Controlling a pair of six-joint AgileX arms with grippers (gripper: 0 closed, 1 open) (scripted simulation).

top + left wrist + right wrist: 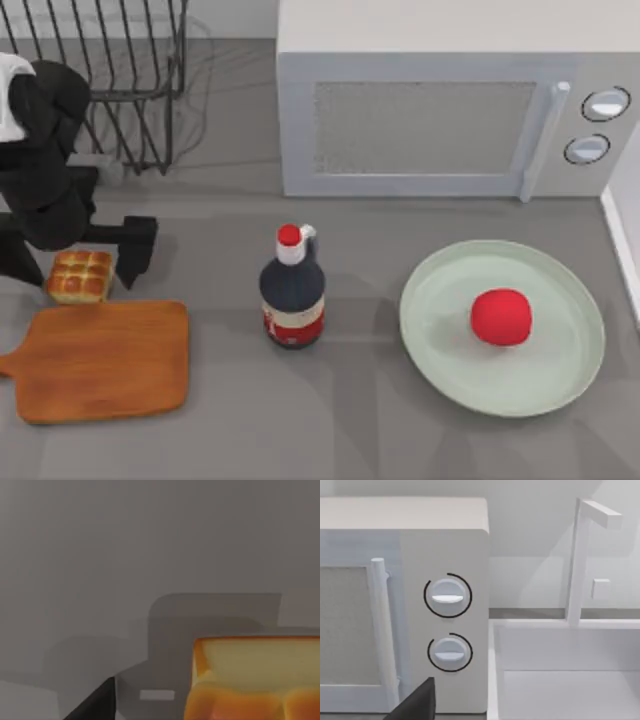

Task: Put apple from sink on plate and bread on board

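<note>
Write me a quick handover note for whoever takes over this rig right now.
Left gripper: open, just beside the bread, which sits on the table just behind the board, not yet gripped.
Right gripper: finger tip in its wrist view, facing microwave and sink.
Done: apple on plate.
Left: grip bread, place on board.

A grey worktop [400,440] runs beneath a white microwave [440,100] set against the back, its two round dials [447,596] beside a long door handle [543,140]. A black wire dish rack [120,70] stands at the far left. Right of the microwave sits a white sink [565,680] with a squared tap [580,560], backed by a pale wall [535,525].
</note>
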